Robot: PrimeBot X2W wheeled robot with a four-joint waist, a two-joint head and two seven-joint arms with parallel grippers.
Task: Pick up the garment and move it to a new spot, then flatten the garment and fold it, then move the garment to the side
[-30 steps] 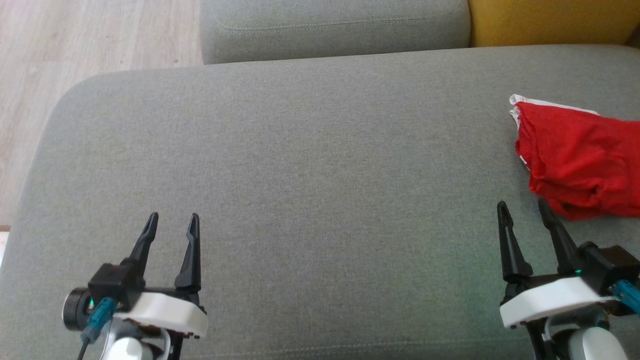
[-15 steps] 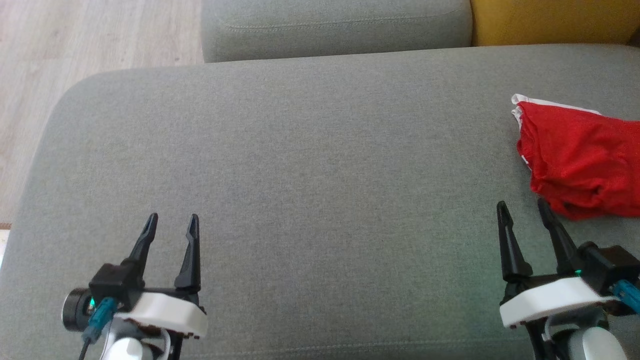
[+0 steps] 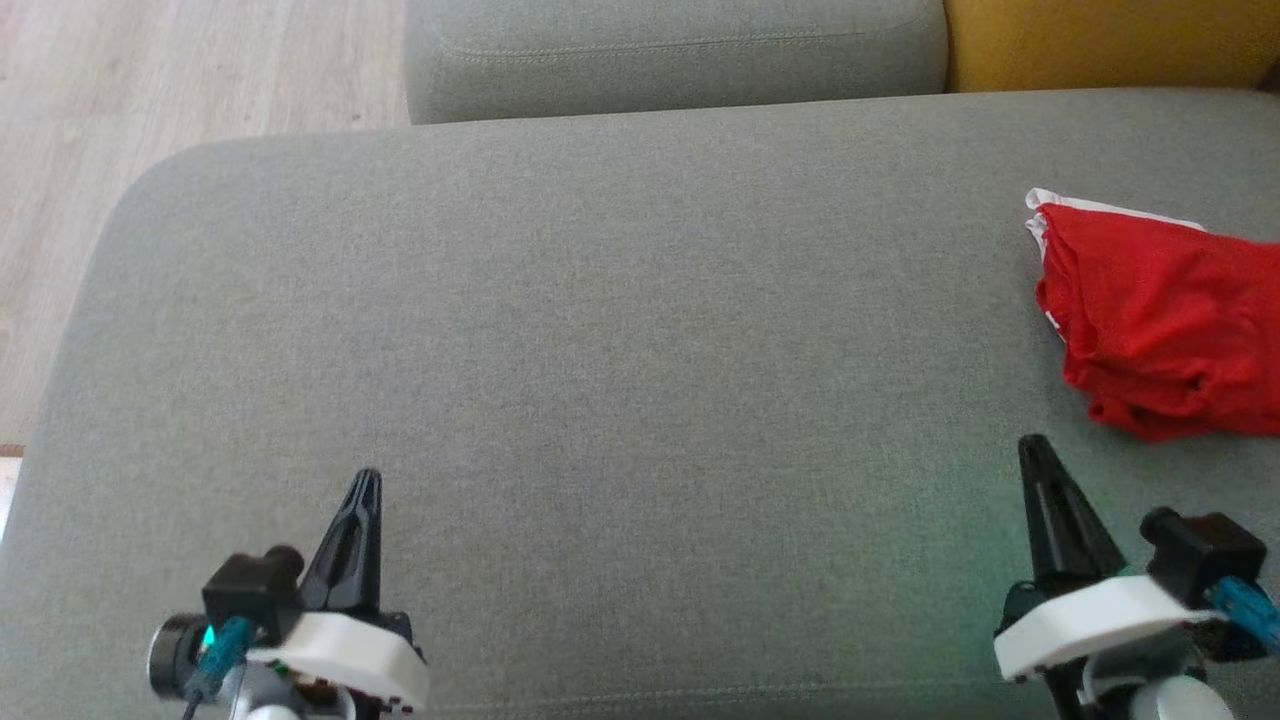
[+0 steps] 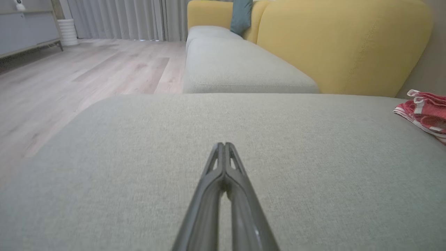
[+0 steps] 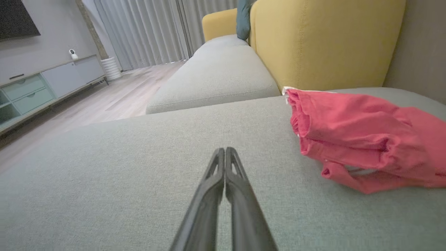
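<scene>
A folded red garment (image 3: 1160, 310) with white trim lies at the right edge of the grey sofa cushion (image 3: 600, 330); it also appears as a red bundle (image 5: 362, 136) in the right wrist view and at the far right (image 4: 427, 111) of the left wrist view. My right gripper (image 3: 1035, 452) sits at the lower right, shut and empty, a little in front and left of the garment. My left gripper (image 3: 366, 485) rests at the lower left, shut with nothing in it, far from the garment. Both pairs of fingers (image 4: 224, 153) (image 5: 224, 157) hover just over the cushion.
A second grey seat cushion (image 3: 670, 50) lies beyond the near one, with a yellow backrest (image 3: 1100, 40) at the top right. Wooden floor (image 3: 150, 90) runs along the left. A grey cabinet (image 5: 38, 90) and curtains (image 5: 150, 31) stand across the room.
Both grippers have gone from open to shut and pulled back slightly toward the bottom of the head view. The garment has not moved.
</scene>
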